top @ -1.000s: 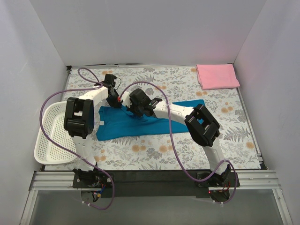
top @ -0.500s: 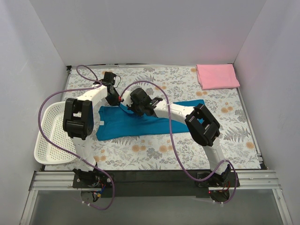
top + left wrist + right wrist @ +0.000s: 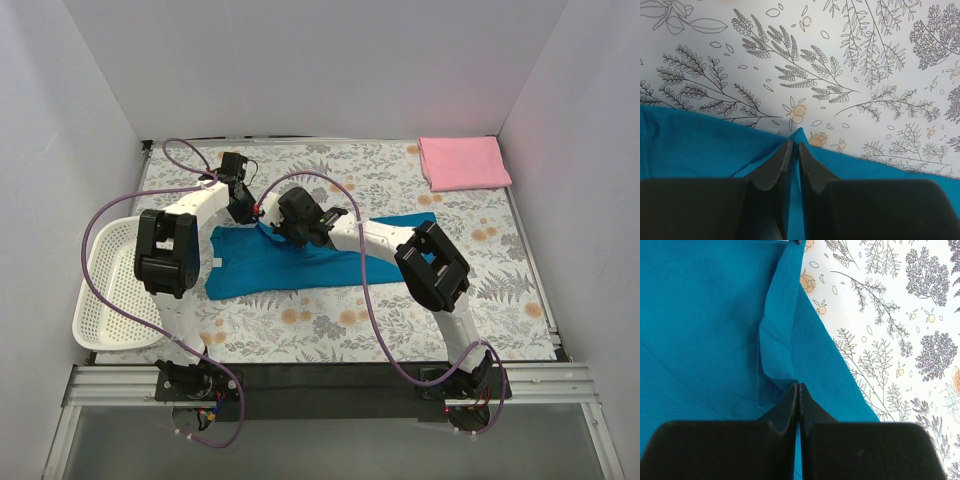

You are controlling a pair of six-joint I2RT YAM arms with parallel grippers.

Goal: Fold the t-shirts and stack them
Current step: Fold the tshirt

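The teal-blue t-shirt [image 3: 275, 262] lies spread across the middle of the floral table, its small white neck label at its left edge. My left gripper [image 3: 243, 214] is shut on the shirt's far edge; in the left wrist view [image 3: 792, 145] a peak of blue cloth [image 3: 801, 134] is pinched between the fingers. My right gripper [image 3: 283, 232] is shut on a folded sleeve edge [image 3: 779, 347] of the same shirt, just right of the left gripper; the right wrist view [image 3: 798, 386] shows it. The light pink t-shirt [image 3: 463, 162] lies folded at the far right corner.
A white lattice basket [image 3: 108, 285] hangs over the table's left edge beside the left arm. Purple cables loop above both arms. White walls close in the table on three sides. A black rail runs along the near edge.
The left gripper has crept slightly toward the far side, still pinching the blue shirt's far edge. The shirt's outline is nearly unchanged.
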